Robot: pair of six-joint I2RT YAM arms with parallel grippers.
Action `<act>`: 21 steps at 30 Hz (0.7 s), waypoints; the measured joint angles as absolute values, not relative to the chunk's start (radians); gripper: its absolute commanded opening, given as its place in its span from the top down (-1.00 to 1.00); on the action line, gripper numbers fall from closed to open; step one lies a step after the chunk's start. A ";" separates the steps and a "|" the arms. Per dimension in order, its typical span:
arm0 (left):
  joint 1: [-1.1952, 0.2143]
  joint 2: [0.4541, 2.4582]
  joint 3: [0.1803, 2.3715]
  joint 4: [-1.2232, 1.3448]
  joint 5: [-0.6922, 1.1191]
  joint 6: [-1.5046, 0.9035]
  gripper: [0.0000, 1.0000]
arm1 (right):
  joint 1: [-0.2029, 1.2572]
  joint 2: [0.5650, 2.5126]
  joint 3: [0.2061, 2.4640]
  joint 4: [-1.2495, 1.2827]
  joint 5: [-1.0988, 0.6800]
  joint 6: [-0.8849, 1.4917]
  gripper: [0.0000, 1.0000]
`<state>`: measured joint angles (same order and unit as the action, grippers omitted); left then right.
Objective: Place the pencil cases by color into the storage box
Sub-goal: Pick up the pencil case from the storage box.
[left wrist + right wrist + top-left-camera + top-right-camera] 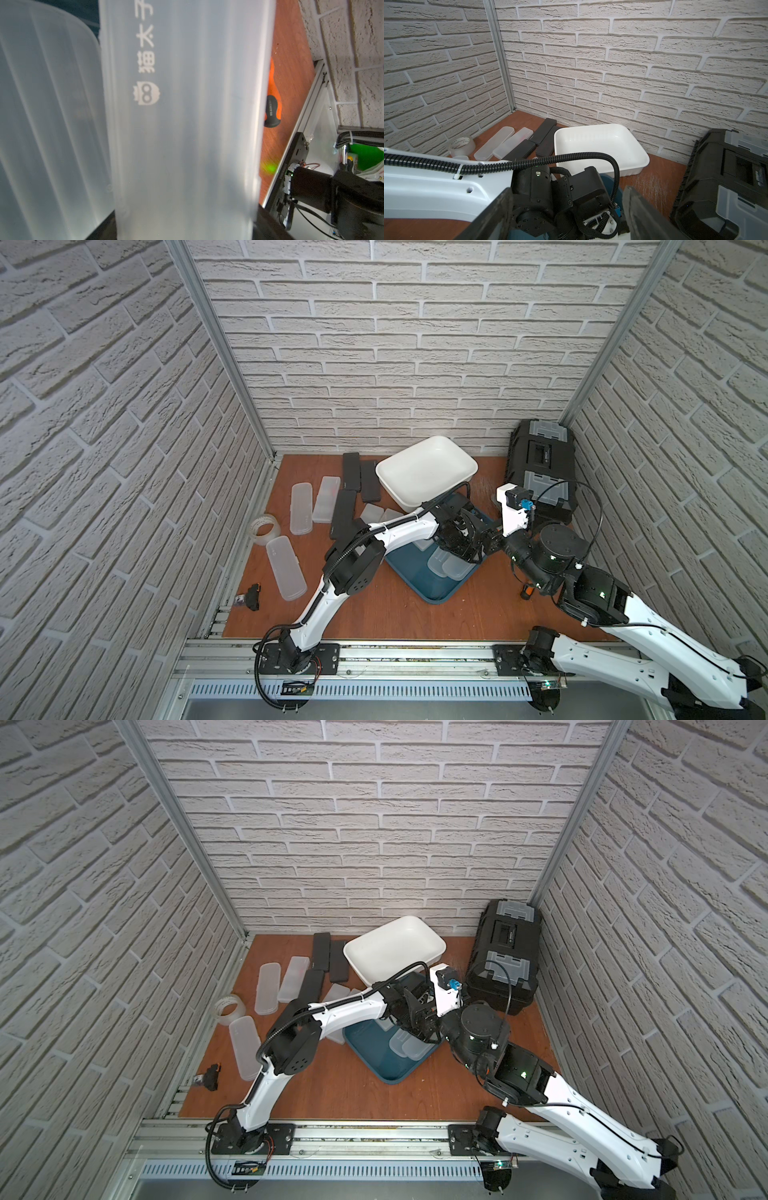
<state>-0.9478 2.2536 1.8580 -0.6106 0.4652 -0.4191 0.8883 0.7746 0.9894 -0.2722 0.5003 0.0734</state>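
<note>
My left gripper [462,549] reaches over the blue storage box [419,585] and is shut on a frosted white pencil case [187,124], which fills the left wrist view between the dark jaws. A second frosted case [41,124] lies beside it in the blue box. My right gripper [566,216] hovers open and empty right behind the left wrist. The white storage box [428,472] at the back holds nothing. Loose frosted cases [301,508] [286,567] and black cases [351,470] [344,514] lie on the left of the table.
A clear tape roll [264,530] sits at the left edge. A black toolbox [540,472] fills the back right corner. An orange-handled screwdriver [272,104] lies near the right arm. A small black part [251,596] rests front left.
</note>
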 measured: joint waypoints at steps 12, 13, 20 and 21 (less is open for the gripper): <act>-0.905 2.280 1.894 -0.643 0.330 -0.393 -0.47 | 0.888 0.777 0.989 -0.272 0.497 0.075 -0.66; -0.905 2.280 1.896 -0.646 0.317 -0.391 -0.48 | 0.888 0.777 0.989 -0.272 0.497 0.075 -0.66; -0.919 2.283 1.917 -0.687 0.204 -0.360 -0.49 | 0.888 0.777 0.989 -0.272 0.496 0.075 -0.67; -0.921 2.285 1.925 -0.698 0.181 -0.354 -0.49 | 0.888 0.777 0.989 -0.272 0.496 0.075 -0.66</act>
<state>-0.9215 2.2852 1.9247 -0.6983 0.1806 -0.3542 0.8883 0.7769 0.9894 -0.2722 0.4965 0.0753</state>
